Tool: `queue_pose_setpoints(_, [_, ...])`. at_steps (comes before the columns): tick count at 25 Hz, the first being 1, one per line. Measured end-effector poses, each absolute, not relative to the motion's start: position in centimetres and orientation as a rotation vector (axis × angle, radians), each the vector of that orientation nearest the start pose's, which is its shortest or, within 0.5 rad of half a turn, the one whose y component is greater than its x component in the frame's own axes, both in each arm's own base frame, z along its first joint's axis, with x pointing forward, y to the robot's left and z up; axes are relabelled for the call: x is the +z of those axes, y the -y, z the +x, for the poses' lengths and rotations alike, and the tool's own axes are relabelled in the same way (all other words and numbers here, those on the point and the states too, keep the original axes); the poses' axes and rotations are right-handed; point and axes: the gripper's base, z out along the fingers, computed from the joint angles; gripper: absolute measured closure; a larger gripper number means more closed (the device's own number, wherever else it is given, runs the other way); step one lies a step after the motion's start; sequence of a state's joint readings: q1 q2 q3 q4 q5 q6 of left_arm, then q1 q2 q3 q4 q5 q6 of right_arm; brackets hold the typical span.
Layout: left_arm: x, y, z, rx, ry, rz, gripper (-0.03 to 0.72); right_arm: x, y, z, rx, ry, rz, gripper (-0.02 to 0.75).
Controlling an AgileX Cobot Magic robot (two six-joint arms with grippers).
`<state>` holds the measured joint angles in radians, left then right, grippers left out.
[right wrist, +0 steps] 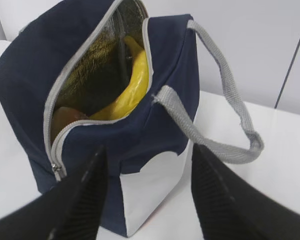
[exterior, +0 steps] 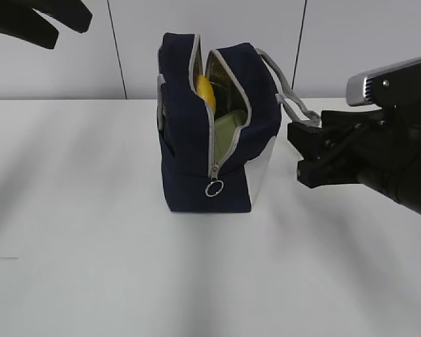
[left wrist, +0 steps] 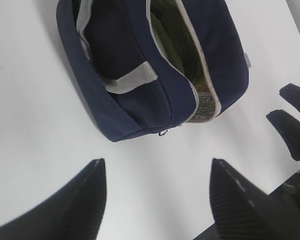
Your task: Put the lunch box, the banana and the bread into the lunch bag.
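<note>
The navy lunch bag (exterior: 189,147) stands upright mid-table with its zipper open. The yellow banana (exterior: 206,93) stands inside it, and the sage-green lid of the lunch box (exterior: 229,130) shows below the banana. In the right wrist view the banana (right wrist: 133,84) leans on the foil lining, and a golden-brown bit of the bread (right wrist: 65,117) shows low in the bag (right wrist: 155,130). My right gripper (right wrist: 147,152) is open and empty, just right of the bag (exterior: 296,153). My left gripper (left wrist: 157,167) is open and empty, raised at the far left (exterior: 74,29).
The bag's grey strap handle (right wrist: 225,100) hangs out toward my right gripper. The zipper's ring pull (exterior: 214,188) hangs low at the bag's front. The white table (exterior: 91,246) runs back to a pale wall.
</note>
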<state>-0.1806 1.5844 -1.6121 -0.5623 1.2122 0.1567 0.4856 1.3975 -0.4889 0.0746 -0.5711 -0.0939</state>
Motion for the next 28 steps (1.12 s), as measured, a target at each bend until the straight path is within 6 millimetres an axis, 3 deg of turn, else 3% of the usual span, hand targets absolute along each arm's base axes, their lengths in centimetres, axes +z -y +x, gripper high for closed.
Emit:
queue_pose_setpoints(4, [38.8,10.4,31.6,-0.767,-2.555,0.339,0.221,20.3,-12.6,23.3,0.328,-1.857,-0.523,0.318])
queue_pose_setpoints(10, [38.8,10.4,31.6,-0.765,-2.55,0.336,0.221,16.4,-14.5,23.5,0.43,-1.882,-0.748,0.353])
queue_pose_setpoints(17, [38.8,10.4,31.6,-0.765,-2.55,0.336,0.221,12.1,-16.2,24.6,0.557,-1.841,-0.782,0.364])
queue_pose_setpoints(28, [38.8,10.3,31.6,-0.758,-2.551,0.337,0.221,10.3,-17.4,27.8,0.504,-1.771,-0.742,0.364])
